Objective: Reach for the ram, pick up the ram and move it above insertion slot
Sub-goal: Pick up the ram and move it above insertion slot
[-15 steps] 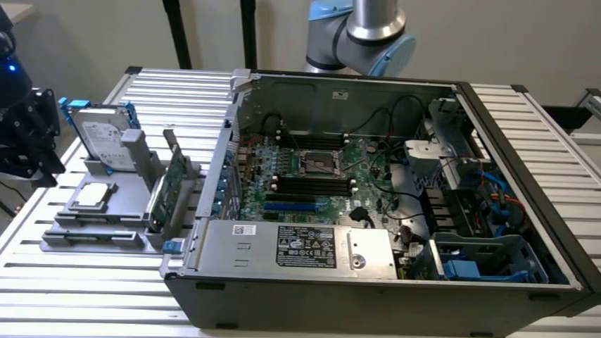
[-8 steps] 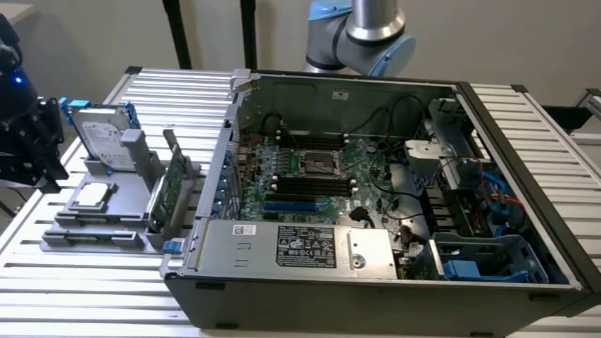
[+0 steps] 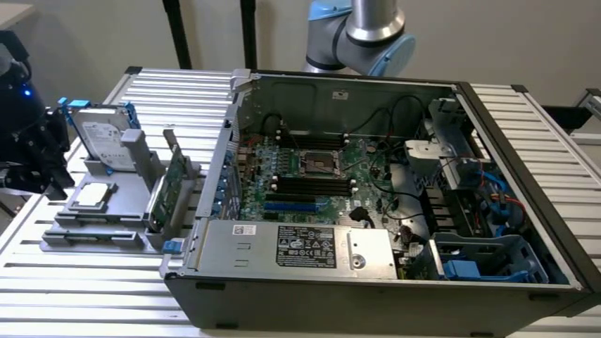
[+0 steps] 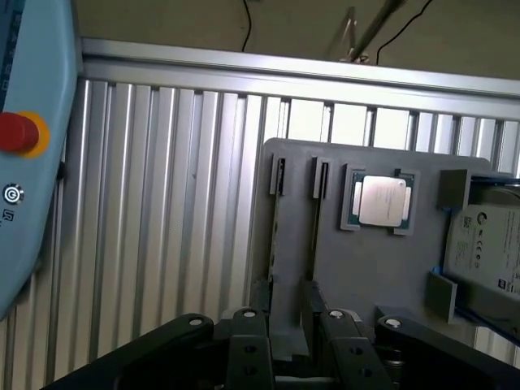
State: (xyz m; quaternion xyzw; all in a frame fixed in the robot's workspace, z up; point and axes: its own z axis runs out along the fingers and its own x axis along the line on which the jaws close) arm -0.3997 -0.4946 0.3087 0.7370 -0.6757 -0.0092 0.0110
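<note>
From where I stand, the claw (image 4: 292, 318) hangs over the grey holder (image 4: 382, 268). The holder sits on the slatted worktop (image 4: 162, 211) toward its edge on the exterior view's left, just beside the open computer case (image 3: 395, 282). The claw's fingers (image 4: 248, 349) stand apart and grip nothing.

Two thin boards stand on edge in the holder's parallel slots. I take the ram (image 4: 275, 244) to be the one farther from the processor (image 4: 380, 201), though edge-on the two look much alike. The gap between the fingers lies roughly over that pair, not yet cleanly over one of them.

To my eye the reach is well done if the fingers run parallel to the board's flat faces and centre on the ram's slot alone. They should also settle over the middle of its length, clear of the end posts. The neighbouring board is close, so a finger drifting sideways could catch it.
</note>
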